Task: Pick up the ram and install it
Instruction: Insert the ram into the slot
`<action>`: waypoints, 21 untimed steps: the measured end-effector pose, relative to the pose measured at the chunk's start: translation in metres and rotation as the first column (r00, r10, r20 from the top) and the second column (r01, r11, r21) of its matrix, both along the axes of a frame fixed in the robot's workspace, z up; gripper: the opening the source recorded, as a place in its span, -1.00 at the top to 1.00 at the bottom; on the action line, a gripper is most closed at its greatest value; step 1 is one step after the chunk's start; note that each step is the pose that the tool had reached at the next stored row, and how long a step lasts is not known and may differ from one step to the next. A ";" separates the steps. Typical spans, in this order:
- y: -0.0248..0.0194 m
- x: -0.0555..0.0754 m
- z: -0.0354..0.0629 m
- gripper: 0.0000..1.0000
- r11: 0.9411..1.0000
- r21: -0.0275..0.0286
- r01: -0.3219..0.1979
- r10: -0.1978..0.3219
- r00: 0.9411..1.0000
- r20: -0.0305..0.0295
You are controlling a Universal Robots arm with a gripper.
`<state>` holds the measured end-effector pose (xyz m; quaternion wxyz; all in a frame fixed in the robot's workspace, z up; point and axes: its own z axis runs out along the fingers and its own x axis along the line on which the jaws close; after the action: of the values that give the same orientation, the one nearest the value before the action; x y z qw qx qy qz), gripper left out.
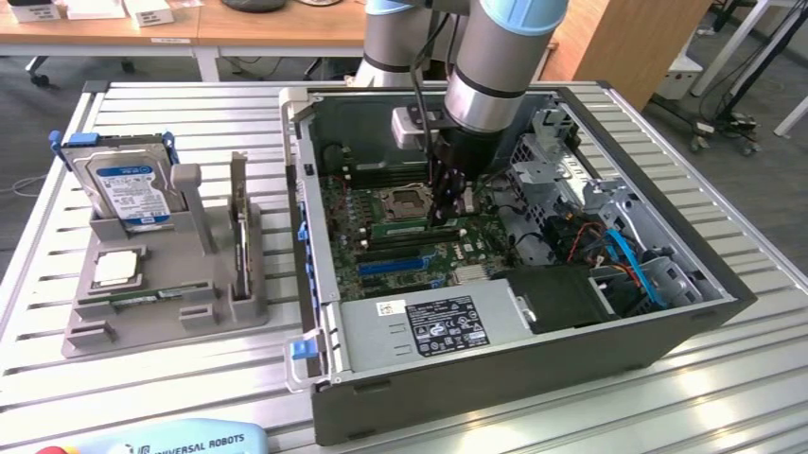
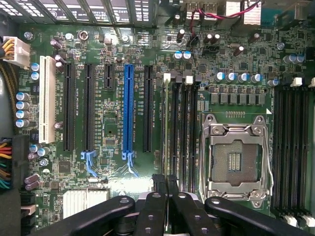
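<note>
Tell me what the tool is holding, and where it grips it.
The tool looks shut on the ram, pinching its upper edge near one end. The stick stands edge-on beside the processor socket.

- A robotics lab: a slatted aluminium bench (image 1: 758, 378) carries an open computer case (image 1: 505, 390).
- Wooden desks (image 1: 278, 28) and trailing floor cables (image 1: 722, 118) lie behind it.
</note>
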<state>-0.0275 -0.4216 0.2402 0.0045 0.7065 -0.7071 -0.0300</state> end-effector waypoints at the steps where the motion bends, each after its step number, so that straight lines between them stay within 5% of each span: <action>1: 0.0000 0.000 -0.0001 0.76 1.000 0.000 0.000 0.000 1.000 0.000; 21: 0.0002 0.000 -0.0022 0.76 1.000 0.000 0.001 -0.001 1.000 0.000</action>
<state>-0.0276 -0.4214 0.2380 0.0044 0.7063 -0.7073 -0.0301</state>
